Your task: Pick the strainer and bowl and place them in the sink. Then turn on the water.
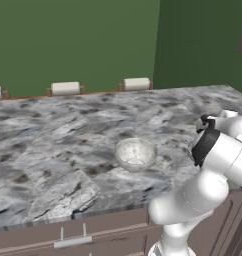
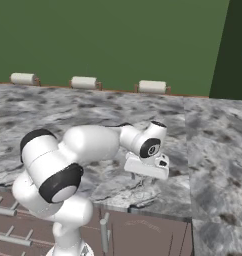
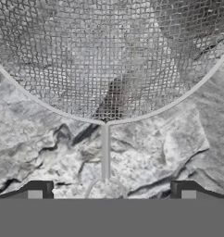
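A: How is the two-finger claw (image 3: 111,192) seen to be set?

B: It is spread wide. In the hand view its two dark fingertips (image 3: 40,189) are seen well apart at the bottom, with nothing pinched between them.

A: Where is the small round silver wire-mesh strainer (image 3: 109,60) placed relative to the claw?

B: It is found directly ahead of the claw, resting on the grey-and-white veined marble countertop (image 3: 178,148). Its curved rim is seen just beyond the fingertips, and its thin wire handle (image 3: 105,157) is pointed back toward the claw, ending in a loop that lies midway between the two fingertips. The loop is not touched by the fingers.

A: And in the right base view?

B: The white hand of the arm (image 2: 147,167) is held low over the countertop, close to its front edge. A few thin wires of the strainer can just be made out beneath it; the rest is hidden by the hand.

A: Where is the round speckled silvery-grey metal bowl (image 1: 136,153) located?

B: In the left base view it is seen standing upright on the countertop, well apart from the claw and to the left of the arm's white-and-dark elbow. It is not touched by the arm.

A: What else is noted?

B: Three pale rolled items (image 1: 66,88) are lined along the countertop's far edge, before a green wall (image 1: 73,40). Brown drawers with pale handles (image 1: 73,242) are seen below the counter's front edge.
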You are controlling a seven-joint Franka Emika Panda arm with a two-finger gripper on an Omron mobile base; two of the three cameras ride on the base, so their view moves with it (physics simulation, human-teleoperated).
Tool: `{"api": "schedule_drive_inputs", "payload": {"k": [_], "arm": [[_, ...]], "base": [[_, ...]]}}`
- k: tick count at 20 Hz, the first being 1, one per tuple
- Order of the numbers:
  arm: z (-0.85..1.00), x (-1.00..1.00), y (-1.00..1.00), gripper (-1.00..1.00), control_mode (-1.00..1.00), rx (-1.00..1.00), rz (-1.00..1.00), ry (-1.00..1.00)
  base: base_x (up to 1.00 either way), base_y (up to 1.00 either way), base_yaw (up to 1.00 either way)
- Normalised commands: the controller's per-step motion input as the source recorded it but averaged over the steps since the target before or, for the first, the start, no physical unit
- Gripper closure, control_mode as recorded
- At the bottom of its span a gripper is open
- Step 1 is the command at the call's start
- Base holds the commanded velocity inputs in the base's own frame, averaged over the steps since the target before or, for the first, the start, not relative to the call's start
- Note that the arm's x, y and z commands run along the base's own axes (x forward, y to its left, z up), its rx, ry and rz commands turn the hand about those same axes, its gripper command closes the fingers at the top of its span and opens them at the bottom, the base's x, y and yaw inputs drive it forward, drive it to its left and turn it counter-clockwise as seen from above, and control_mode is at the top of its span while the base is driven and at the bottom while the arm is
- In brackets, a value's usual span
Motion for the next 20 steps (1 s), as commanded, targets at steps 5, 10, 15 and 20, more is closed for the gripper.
{"api": "schedule_drive_inputs", "payload": {"k": [5, 10, 15, 20], "arm": [[-0.19, 0.0, 0.0, -1.0, -1.0, 0.0, 0.0, 0.0], [-0.11, 0.0, 0.0, -1.0, -1.0, 0.0, 0.0, 0.0], [-0.05, 0.0, 0.0, -1.0, -1.0, 0.0, 0.0, 0.0], [-0.04, 0.0, 0.01, -1.0, -1.0, 0.0, 0.0, 0.0]], "base": [[0.0, 0.0, 0.0], [0.0, 0.0, 0.0], [0.0, 0.0, 0.0], [0.0, 0.0, 0.0]]}}
